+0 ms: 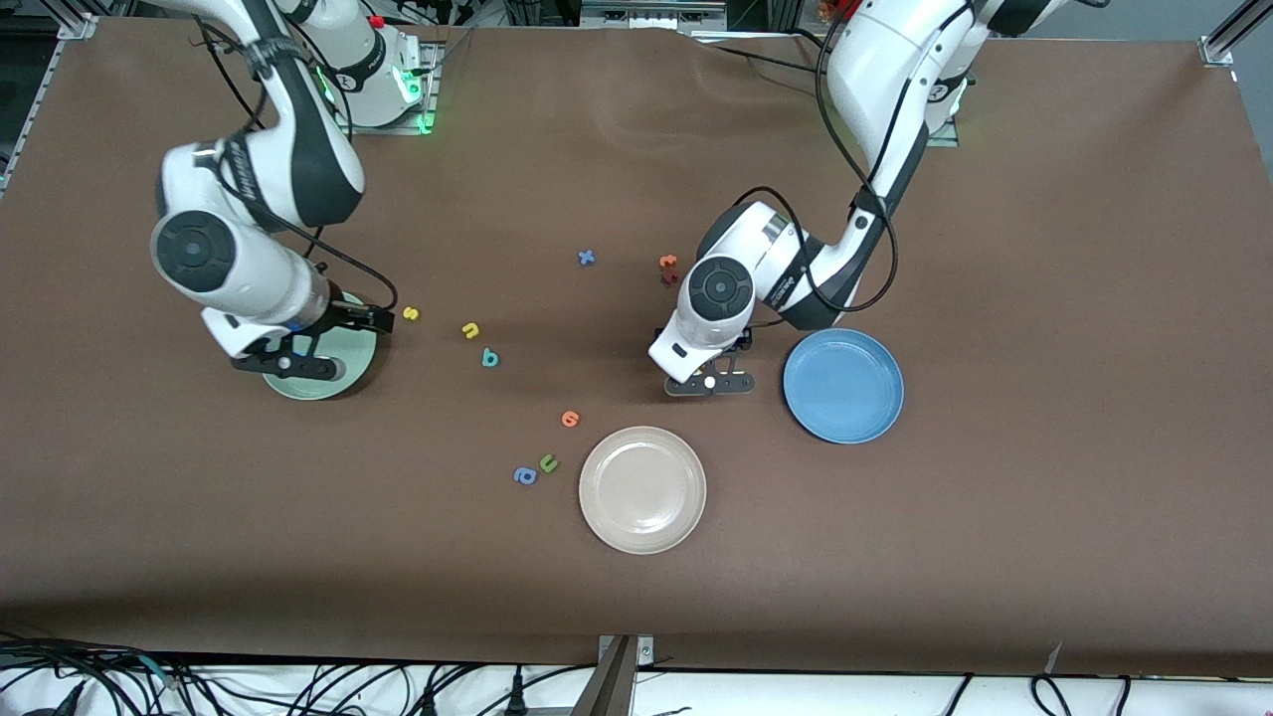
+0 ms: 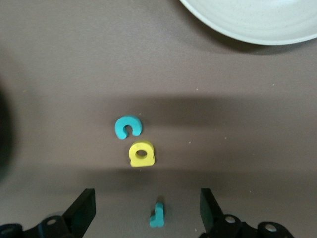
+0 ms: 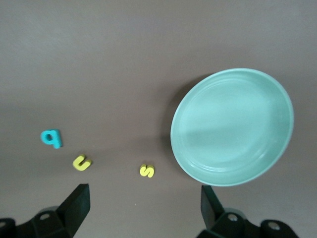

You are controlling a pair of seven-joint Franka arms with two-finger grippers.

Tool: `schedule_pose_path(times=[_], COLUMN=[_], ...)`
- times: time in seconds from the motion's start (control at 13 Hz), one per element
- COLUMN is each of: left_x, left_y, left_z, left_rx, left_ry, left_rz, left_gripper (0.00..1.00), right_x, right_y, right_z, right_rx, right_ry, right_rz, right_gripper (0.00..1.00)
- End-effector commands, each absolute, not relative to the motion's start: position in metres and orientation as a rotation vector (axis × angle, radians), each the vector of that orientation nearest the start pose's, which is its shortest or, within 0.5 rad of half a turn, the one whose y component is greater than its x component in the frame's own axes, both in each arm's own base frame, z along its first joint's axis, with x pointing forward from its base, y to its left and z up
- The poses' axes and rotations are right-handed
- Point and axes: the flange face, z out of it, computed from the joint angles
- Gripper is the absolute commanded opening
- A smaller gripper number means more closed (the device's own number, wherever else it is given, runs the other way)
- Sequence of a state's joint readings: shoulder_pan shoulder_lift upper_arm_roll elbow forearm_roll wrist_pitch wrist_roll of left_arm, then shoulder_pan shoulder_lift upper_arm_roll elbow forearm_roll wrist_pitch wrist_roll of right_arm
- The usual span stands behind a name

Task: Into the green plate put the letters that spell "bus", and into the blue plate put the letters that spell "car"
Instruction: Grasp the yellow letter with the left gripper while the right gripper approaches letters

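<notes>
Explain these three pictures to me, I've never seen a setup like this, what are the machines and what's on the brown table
Two white robot arms stand at a table, each ending in a two-finger gripper. The big picture looks down from a high camera facing them. The other two come from cameras on the arms' wrists, looking down past the fingers.

The left gripper hangs low with its fingers open, beside the blue plate. Its wrist camera shows a teal c, a yellow a and a teal r under it, the r between its fingers, untouched.

The right gripper is open over the green plate. Close by lie a yellow s, a yellow u and a teal b.

Also there: a beige-white plate and a few spare letters. Neither gripper holds anything.
</notes>
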State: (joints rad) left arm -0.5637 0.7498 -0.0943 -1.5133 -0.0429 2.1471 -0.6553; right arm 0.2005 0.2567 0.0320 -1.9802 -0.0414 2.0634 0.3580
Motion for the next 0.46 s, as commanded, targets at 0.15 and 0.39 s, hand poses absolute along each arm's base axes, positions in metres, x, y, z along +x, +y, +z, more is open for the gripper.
schedule_pose_path(times=[0.15,0.39], left_x=[0.563,0.559], left_y=[-0.424,-0.422], left_z=[0.186,0.168], left_rx=[-3.176,-3.158], left_ry=[0.04,0.059], left_rz=[0.225,0.246], left_gripper=[0.82,0.77], right_x=[0.522,0.518], right_y=[0.124,0.125], right_z=[0.256,0.228], right_rx=[-3.175,-3.173], right_ry=[0.289,0.31], right_rz=[0.249,0.266], right_gripper=[0.98,0.83])
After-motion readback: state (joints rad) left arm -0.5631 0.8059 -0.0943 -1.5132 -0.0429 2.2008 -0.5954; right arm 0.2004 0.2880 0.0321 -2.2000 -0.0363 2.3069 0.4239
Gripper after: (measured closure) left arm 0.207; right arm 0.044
